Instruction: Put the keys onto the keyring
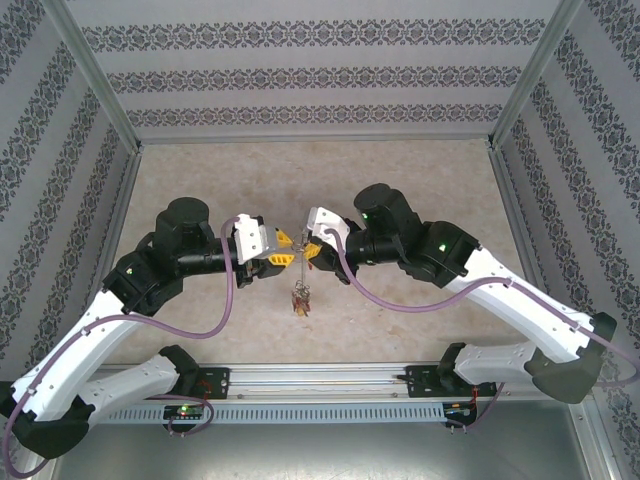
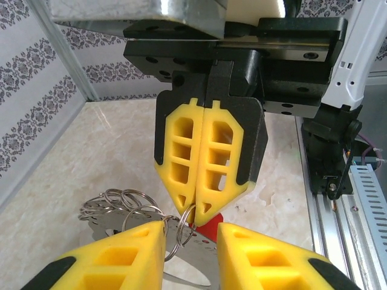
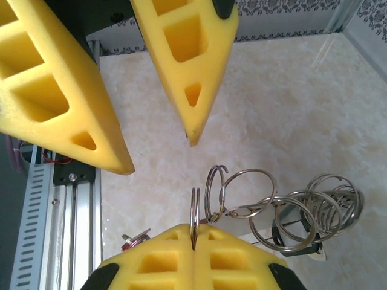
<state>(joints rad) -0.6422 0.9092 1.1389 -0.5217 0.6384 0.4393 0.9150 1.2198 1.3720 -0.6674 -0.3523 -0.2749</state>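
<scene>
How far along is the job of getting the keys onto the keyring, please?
Done: a bunch of keys already hangs from the keyring. In hand: the right gripper is shut on the keyring, holding it above the table, with the left gripper open beside it, empty. Left: I can't tell whether the key with the red tag is threaded; then set everything down.

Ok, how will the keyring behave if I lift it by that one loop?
Probably floppy: the keyring trails linked loops that should swing and tangle. Likely light, since the shut right gripper holds it by one thin ring. That smooth ring may slip or twist.
</scene>
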